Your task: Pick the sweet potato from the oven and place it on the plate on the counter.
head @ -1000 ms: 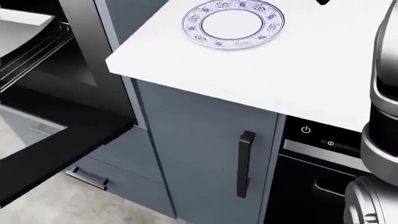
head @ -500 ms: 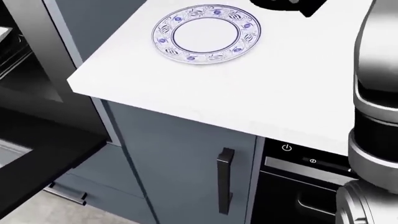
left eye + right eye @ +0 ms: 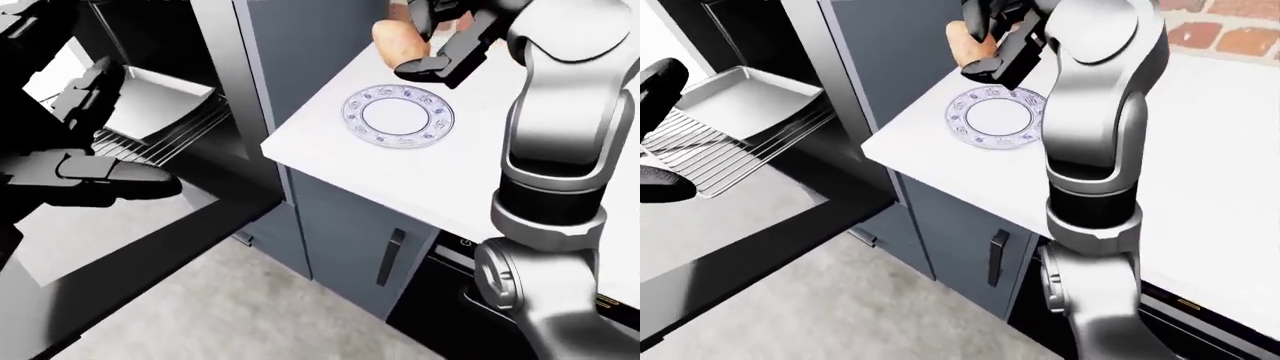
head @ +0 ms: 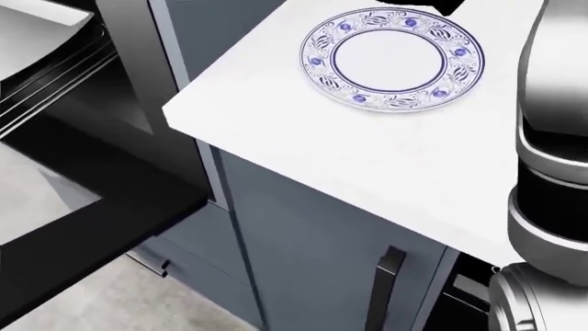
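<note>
The sweet potato (image 3: 398, 39) is gripped in the right hand (image 3: 440, 45) at the top of the left-eye view, above the empty plate (image 3: 398, 116) on the counter (image 3: 450, 184). Removal from the oven (image 3: 150, 112) is judged done; placing remains. The left hand is empty.

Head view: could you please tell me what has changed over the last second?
The camera moved: the plate slid left in the view, then swung right and now looks larger. The plate is empty throughout. The right hand holds the sweet potato above it.
</note>
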Available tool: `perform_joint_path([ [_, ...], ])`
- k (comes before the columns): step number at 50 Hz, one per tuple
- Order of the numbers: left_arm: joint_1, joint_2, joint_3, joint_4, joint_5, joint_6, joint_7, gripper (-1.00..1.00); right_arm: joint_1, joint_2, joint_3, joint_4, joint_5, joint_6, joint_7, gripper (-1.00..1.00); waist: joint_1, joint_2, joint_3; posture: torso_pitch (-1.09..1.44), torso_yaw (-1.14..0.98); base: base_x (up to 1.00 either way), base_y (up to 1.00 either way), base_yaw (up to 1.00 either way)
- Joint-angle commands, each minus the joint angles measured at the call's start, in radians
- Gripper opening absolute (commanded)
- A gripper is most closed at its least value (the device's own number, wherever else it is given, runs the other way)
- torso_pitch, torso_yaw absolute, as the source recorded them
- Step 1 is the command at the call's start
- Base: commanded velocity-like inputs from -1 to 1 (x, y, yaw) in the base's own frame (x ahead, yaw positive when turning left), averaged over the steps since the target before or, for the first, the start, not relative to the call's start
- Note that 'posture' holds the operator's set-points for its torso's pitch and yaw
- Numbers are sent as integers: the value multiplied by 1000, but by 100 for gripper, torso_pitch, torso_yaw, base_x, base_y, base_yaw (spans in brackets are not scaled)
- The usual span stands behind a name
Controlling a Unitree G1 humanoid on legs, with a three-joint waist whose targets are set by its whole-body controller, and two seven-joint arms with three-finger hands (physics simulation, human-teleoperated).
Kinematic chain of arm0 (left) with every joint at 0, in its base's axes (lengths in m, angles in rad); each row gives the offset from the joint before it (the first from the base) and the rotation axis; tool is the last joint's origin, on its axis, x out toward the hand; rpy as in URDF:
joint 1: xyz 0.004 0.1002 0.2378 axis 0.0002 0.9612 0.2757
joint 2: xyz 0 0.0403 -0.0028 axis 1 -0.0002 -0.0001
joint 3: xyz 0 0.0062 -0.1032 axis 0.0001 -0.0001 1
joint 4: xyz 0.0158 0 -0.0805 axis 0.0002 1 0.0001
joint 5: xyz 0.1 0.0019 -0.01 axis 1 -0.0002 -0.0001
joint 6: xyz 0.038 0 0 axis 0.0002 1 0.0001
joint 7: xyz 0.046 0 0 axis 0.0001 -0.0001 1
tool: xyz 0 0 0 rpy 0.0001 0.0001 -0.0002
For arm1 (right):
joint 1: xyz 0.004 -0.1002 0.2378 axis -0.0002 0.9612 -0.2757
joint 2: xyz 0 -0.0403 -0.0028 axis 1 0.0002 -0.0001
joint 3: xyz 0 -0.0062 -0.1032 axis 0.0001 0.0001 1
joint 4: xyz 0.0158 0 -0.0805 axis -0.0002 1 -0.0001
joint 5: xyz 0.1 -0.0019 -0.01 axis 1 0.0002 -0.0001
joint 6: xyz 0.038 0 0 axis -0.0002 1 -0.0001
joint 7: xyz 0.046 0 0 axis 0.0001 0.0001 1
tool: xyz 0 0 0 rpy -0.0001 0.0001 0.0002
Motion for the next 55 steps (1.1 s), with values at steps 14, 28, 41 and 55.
perform_joint_path([
  [14,-7,-9,45,-19,37,-23,-8,100,-63,7,5,84,-6,-58,-71,-100,-18,54,-49,0,0,0,0,0],
  [28,43,-58,69,-45,82,-15,-44,100,-134,12,24,282,-96,-62,-34,-100,-24,57,-45,0,0,0,0,0],
  [41,59,-114,70,-68,128,9,-70,100,-173,1,6,509,-117,-116,-108,-100,-22,60,-49,0,0,0,0,0],
  [55,57,-111,82,-52,142,14,-92,100,-175,-14,-5,710,-49,-181,-258,-100,-17,64,-57,0,0,0,0,0],
])
